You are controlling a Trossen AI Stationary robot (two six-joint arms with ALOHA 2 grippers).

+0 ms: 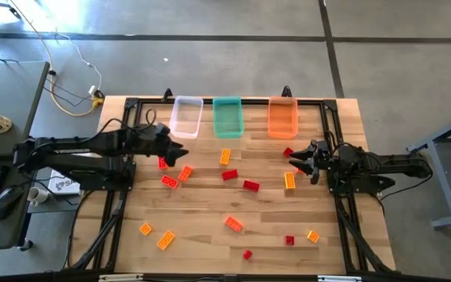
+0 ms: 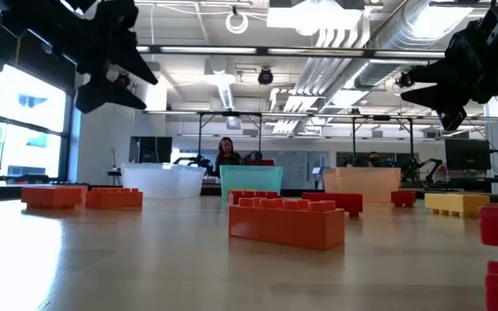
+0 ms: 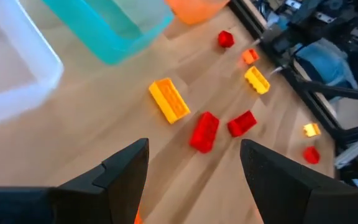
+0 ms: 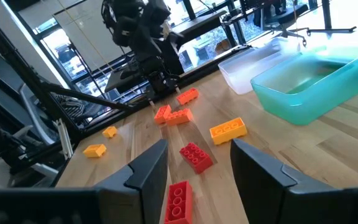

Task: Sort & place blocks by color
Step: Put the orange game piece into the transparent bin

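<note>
Red, orange-red and yellow-orange studded plastic blocks [image 1: 250,186] lie scattered across our wooden counter [image 1: 210,243], none yet in the clear rectangular bin [image 1: 186,116], teal bin [image 1: 227,116] or orange bin [image 1: 283,116]. Our left gripper [image 3: 194,165] and right gripper [image 4: 197,163] both hover spread and empty. We judge that close-lying orange-red and red blocks invite a mixed-colour grab or a nudged neighbour.

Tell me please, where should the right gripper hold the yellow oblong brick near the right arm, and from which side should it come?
Probably from straight above: the yellow oblong brick lies flat, studs up, close beside the open right gripper. Close the fingers across its two long side walls, at mid-length; those smooth walls seem the narrower, steadier span.
</note>
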